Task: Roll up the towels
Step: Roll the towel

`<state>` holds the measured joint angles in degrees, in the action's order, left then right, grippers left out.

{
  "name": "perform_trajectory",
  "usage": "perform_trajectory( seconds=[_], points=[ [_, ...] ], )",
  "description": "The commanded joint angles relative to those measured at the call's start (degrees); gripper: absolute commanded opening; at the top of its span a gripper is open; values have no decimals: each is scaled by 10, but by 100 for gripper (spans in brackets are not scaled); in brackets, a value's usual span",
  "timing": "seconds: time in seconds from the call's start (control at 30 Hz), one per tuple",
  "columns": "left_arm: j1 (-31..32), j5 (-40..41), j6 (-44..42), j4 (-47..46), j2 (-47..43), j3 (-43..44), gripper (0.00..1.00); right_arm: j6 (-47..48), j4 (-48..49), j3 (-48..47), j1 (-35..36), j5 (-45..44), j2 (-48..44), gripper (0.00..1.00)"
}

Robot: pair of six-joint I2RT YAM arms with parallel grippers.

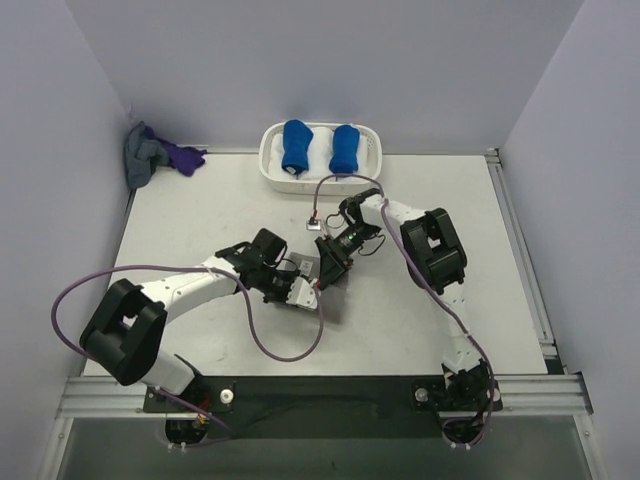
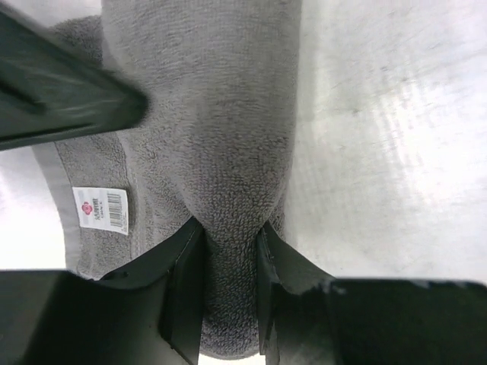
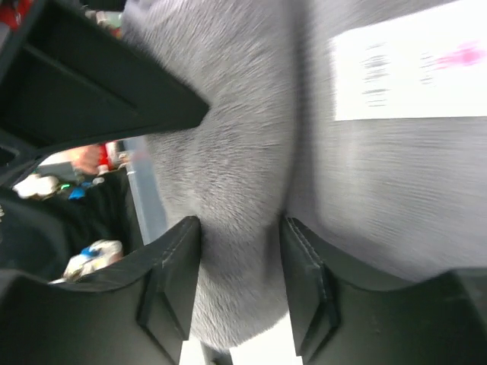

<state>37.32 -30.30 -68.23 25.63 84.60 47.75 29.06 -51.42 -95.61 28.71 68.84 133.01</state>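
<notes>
- Grey towel (image 1: 328, 303), bunched into a narrow fold, lies at the middle of the table (image 1: 200, 220), held by the left gripper only.
- The left gripper (image 2: 228, 236) pinches a ridge of the terry between its jaws, with the sewn label (image 2: 100, 209) just beside the fold.
- The right gripper (image 3: 240, 228) is letting go of a thick ridge of the cloth, as its wrist view shows.
- The step in hand appears to be forming the roll. Doing it well means both grippers turning together at a matched pace, so that the roll comes out even.
- Tension should be firm without stretching the cloth. A loose pinch risks the fold springing open.
- Two blue rolls (image 1: 295, 147) sit in the white basket (image 1: 268, 165) at the far edge, well apart from the work.
</notes>
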Motion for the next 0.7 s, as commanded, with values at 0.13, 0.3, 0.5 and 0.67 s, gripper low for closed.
perform_trajectory(
  seconds=[0.13,0.3,0.5,0.67],
  points=[
    [16,-48,97,281,65,86,9,-20,18,-62,-68,-127,-127,63],
    [4,-47,157,332,158,146,9,-11,25,-27,-116,-156,-230,64],
    [-37,-73,195,414,307,281,10,15,26,85,-157,-182,-426,63],
    [-84,-92,171,485,431,397,13,24,25,172,-132,-210,-538,64]
  ],
)
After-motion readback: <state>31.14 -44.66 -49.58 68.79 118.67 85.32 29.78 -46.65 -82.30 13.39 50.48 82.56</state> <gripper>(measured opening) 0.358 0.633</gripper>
